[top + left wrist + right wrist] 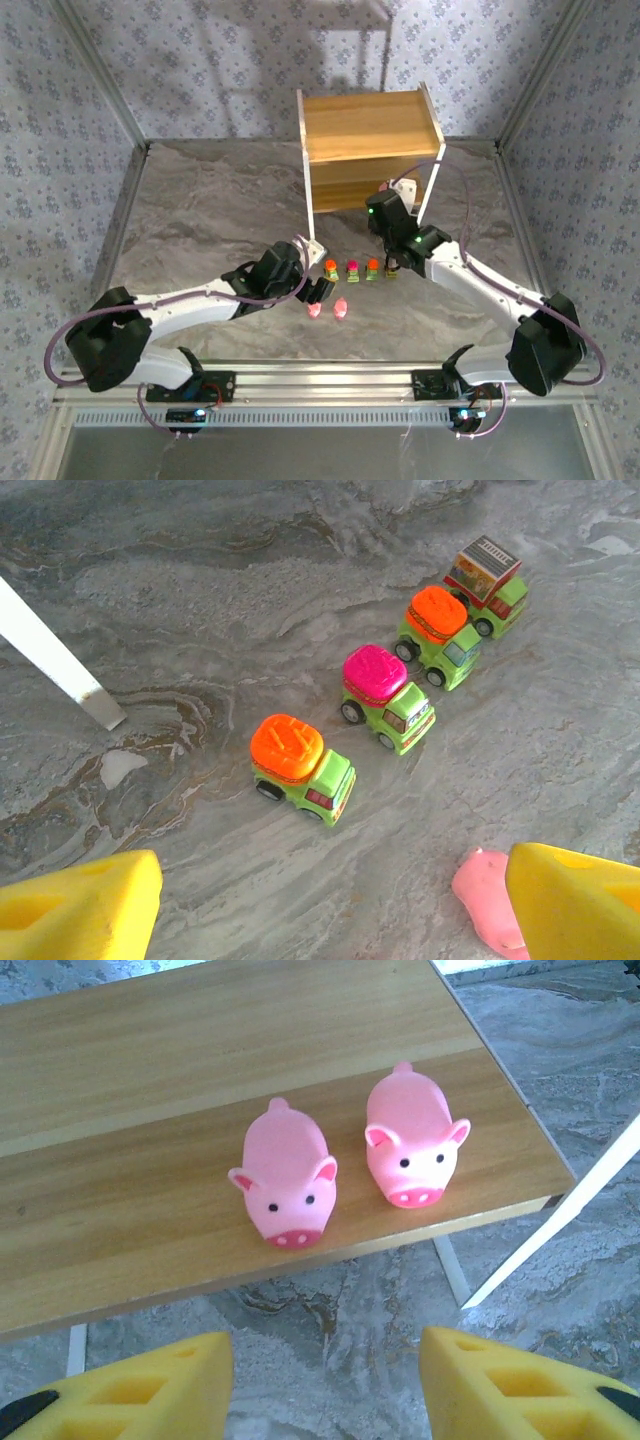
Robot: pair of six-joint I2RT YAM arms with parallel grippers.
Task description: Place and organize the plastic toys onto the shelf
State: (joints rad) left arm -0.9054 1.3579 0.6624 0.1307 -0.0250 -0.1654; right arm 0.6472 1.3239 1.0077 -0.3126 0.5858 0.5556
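Note:
Four toy cars with green bases stand in a row on the table: orange-topped (298, 765), magenta-topped (385, 697), a second orange-topped (438, 633) and brown-topped (487, 580). In the top view the row (352, 267) lies in front of the shelf (370, 125). Two pink pig toys (314, 309) (341, 309) lie on the table just below it. My left gripper (320, 290) is open and holds nothing; one pink pig (485, 895) sits beside its right pad (575, 900). Two more pigs (285, 1175) (410, 1150) stand on the lower shelf board (120, 1210). My right gripper (325, 1390) hangs open just in front of them.
A white shelf leg (55, 655) touches the table left of the cars, and another leg (560, 1215) slants down at the shelf's right corner. Patterned walls and metal posts (120, 110) enclose the marbled table (200, 210). Bare tabletop stretches to the left of the shelf.

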